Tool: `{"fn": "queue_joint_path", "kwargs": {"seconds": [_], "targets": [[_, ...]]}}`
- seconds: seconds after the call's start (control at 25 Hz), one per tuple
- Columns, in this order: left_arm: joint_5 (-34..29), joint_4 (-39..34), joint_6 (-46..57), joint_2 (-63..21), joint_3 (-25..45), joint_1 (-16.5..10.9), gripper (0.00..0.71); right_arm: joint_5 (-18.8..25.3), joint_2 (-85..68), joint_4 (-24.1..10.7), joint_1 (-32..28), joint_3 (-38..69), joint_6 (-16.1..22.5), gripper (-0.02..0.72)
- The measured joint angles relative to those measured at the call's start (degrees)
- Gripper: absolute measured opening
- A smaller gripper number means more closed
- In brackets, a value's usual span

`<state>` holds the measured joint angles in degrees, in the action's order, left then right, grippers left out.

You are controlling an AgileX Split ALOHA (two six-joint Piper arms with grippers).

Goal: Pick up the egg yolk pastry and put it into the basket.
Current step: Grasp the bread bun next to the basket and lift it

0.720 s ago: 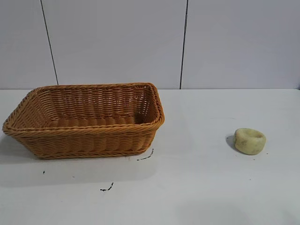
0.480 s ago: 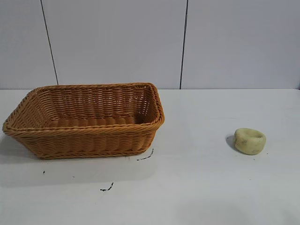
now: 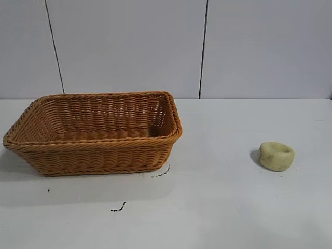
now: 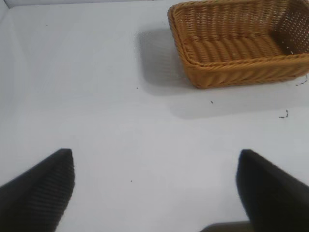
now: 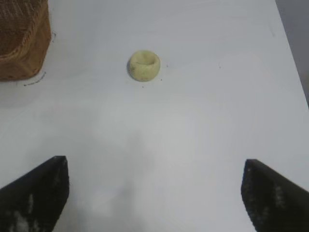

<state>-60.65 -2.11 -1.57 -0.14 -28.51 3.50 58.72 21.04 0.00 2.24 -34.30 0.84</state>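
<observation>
The egg yolk pastry (image 3: 276, 155), a small pale yellow puck with a dented top, sits on the white table at the right. It also shows in the right wrist view (image 5: 144, 65), well ahead of my right gripper (image 5: 155, 166), which is open and empty. The orange-brown wicker basket (image 3: 93, 142) stands at the left, empty inside. In the left wrist view the basket (image 4: 231, 72) lies far ahead of my left gripper (image 4: 155, 157), which is open and empty. Neither arm shows in the exterior view.
Small black marks (image 3: 118, 208) dot the table in front of the basket. A grey panelled wall (image 3: 202, 46) runs behind the table. The table's edge (image 5: 289, 48) shows in the right wrist view beyond the pastry.
</observation>
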Motion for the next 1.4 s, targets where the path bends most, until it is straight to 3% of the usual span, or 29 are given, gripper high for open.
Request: {"fn": "queue_joint_path", "kwargs": {"seconds": [0.2, 0.48, 0.6, 0.8, 1.04, 1.16, 1.4], "targets": [[0.0, 0.0, 0.0, 0.0, 0.0, 0.0, 0.693, -1.06, 20.68, -1.62, 0.0, -5.23, 0.0, 0.696], [0.0, 0.0, 0.0, 0.0, 0.0, 0.0, 0.693, -6.96, 50.36, -0.9, 0.0, -14.97, 0.05, 0.696], [0.0, 0.0, 0.0, 0.0, 0.0, 0.0, 0.693, -9.42, 61.47, -1.01, 0.0, -21.41, 0.05, 0.696], [0.0, 0.0, 0.0, 0.0, 0.0, 0.0, 0.693, -9.96, 77.31, -1.01, 0.0, -33.92, 0.05, 0.696], [0.0, 0.0, 0.0, 0.0, 0.0, 0.0, 0.693, -9.95, 87.15, 0.89, 0.0, -43.66, -0.84, 0.696], [0.0, 0.0, 0.0, 0.0, 0.0, 0.0, 0.693, -11.22, 88.54, 2.71, 0.42, -44.57, -2.26, 0.696], [0.0, 0.0, 0.0, 0.0, 0.0, 0.0, 0.693, -11.78, 91.19, 2.98, 2.84, -44.72, -2.7, 0.696]]}}
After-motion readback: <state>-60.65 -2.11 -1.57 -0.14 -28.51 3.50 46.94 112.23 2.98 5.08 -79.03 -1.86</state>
